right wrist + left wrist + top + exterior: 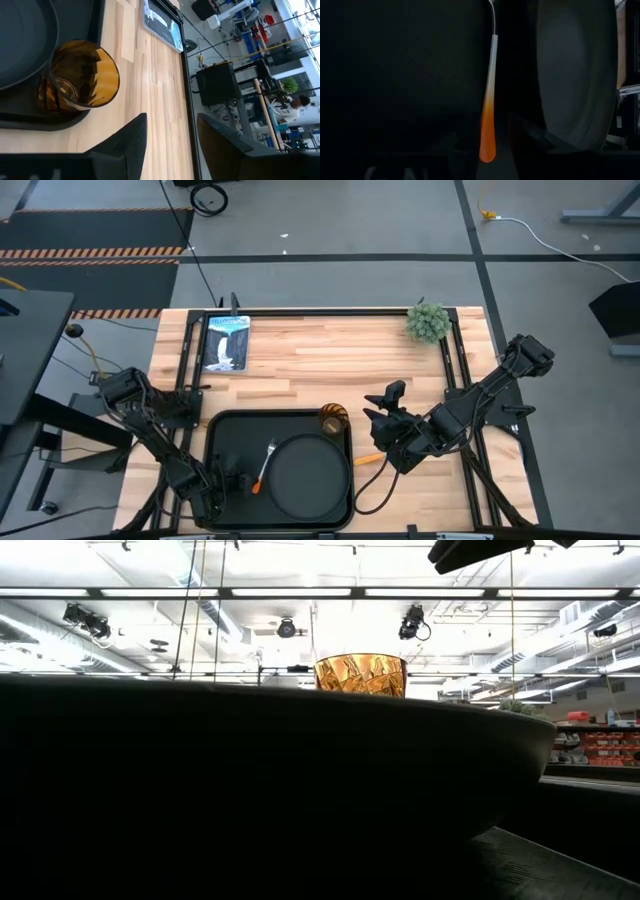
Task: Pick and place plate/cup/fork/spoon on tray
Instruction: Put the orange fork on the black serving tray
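On the desk (320, 350), the left gripper (232, 482) hovers low over the near-left part of the tray (228, 430), its jaws apart and empty, the orange handle of a utensil (264, 467) lying just ahead of them. That utensil looks like the fork, though its head is too small to tell for certain; it rests on the tray with its head against the left rim of the plate (308, 475), which fills the tray's right half, so both seem already delivered. The cup (333, 419) stands upright at the tray's far-right corner. Just right of the tray, another orange handle (367, 459), probably the spoon, lies on bare wood, apparently the last item to load. The right gripper (385, 420) hangs above it near the cup, jaws spread and holding nothing, seemingly placed for that pickup.
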Motion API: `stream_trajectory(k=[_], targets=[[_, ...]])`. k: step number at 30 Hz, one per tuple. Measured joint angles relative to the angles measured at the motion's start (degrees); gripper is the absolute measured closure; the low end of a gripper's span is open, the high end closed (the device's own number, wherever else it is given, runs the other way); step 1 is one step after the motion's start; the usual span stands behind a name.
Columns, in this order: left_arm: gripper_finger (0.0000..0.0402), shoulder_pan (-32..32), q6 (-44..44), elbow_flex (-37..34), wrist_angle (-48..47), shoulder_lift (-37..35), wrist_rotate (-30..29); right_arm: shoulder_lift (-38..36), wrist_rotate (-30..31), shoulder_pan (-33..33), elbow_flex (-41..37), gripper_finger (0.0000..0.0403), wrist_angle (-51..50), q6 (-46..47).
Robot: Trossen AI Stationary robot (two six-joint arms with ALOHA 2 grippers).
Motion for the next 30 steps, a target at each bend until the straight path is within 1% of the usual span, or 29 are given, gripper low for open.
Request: stream_trajectory(k=[2, 4, 10, 15, 23, 28, 30], targets=[[0.0298, 0.0, 0.9, 0.0, 0.3, 0.0, 0.6, 0.0, 0.0, 0.0, 0.0, 0.0227, 0.0, -0.1], [0.0298, 0.0, 2.6, 0.0, 0.7, 0.0, 2.5, 0.0, -0.2, 0.0, 0.0, 0.0229, 0.0, -0.4], [0.0298, 0.1, 11.0, 0.0, 2.7, 0.0, 6.7, 0.0, -0.7, 0.0, 0.0, 0.0232, 0.2, -0.5], [0.0298, 0.5, 14.8, 0.0, 4.5, 0.0, 7.9, 0.0, -0.7, 0.0, 0.0, 0.0232, 0.7, -0.5], [0.0298, 3.8, 21.2, 0.0, 6.6, 0.0, 10.5, 0.0, -1.2, 0.0, 0.0, 0.0232, 1.3, -0.9], [0.0299, 6.0, 26.3, 0.3, 6.8, -0.1, 15.3, 0.0, -1.3, 0.1, 0.0, 0.0232, 1.3, -1.1], [0.0299, 6.5, 28.7, 1.3, 5.4, -0.1, 16.5, 0.0, -1.3, 0.1, 0.0, 0.0232, 1.3, -1.3]])
